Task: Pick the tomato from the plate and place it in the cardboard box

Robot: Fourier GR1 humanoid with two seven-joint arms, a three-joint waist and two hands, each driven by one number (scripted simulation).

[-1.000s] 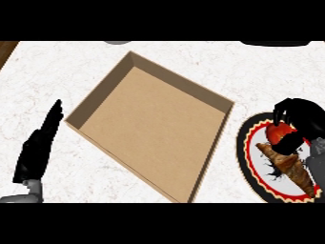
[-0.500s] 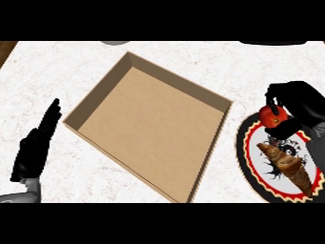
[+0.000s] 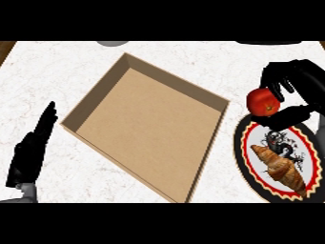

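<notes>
Tomato (image 3: 262, 101) is being held by the curled right hand (image 3: 307, 86), seemingly off the plate (image 3: 244, 144); cardboard box (image 3: 147, 126) is waiting unfilled.

So the right hand (image 3: 302, 93) has its fingers curled around the tomato (image 3: 262, 101), holding it over the far edge of the plate (image 3: 248, 143). A croissant (image 3: 281, 166) lies on that plate. The cardboard box (image 3: 147, 124) sits open just left of the plate on the white marble counter (image 3: 193, 62). The left hand (image 3: 33, 150) rests at the lower left, fingers straight.
</notes>
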